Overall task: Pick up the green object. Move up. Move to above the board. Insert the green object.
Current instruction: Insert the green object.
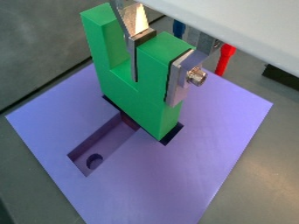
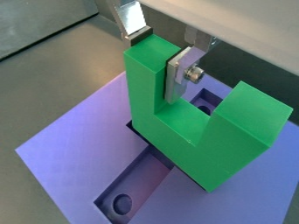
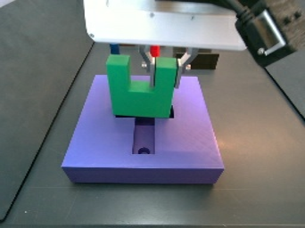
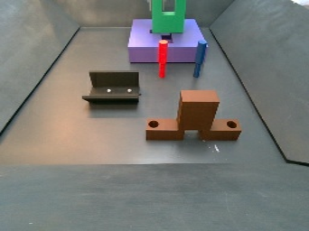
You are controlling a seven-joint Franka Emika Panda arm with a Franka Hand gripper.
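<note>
We see the gripper (image 1: pixel 158 54) directly over the board (image 1: pixel 205 157), its two silver fingers (image 1: pixel 184 74) clamped on one prong of the green object (image 1: pixel 131 83), one plate inside the U's gap and one on the prong's outer face. The green object stands upright, prongs pointing up, its solid base down at the middle of the board, held just above the cross-shaped recess (image 2: pixel 146 179); it is not yet seated. One arm of the recess runs out from under the base toward the board's edge and ends in a small round hole (image 1: pixel 90 161).

In a side view, the board (image 4: pixel 143 40) lies at the far end of the floor, with the green object (image 4: pixel 167 18) just above it. A red peg (image 4: pixel 163 51) and a blue peg (image 4: pixel 201 56) stand just beside the board's near edge. Well apart from the board, the dark fixture (image 4: pixel 112 87) stands on the floor, and a brown block (image 4: pixel 194 117) with two round holes in its flanges sits still farther from the board. None of these touches the green object.
</note>
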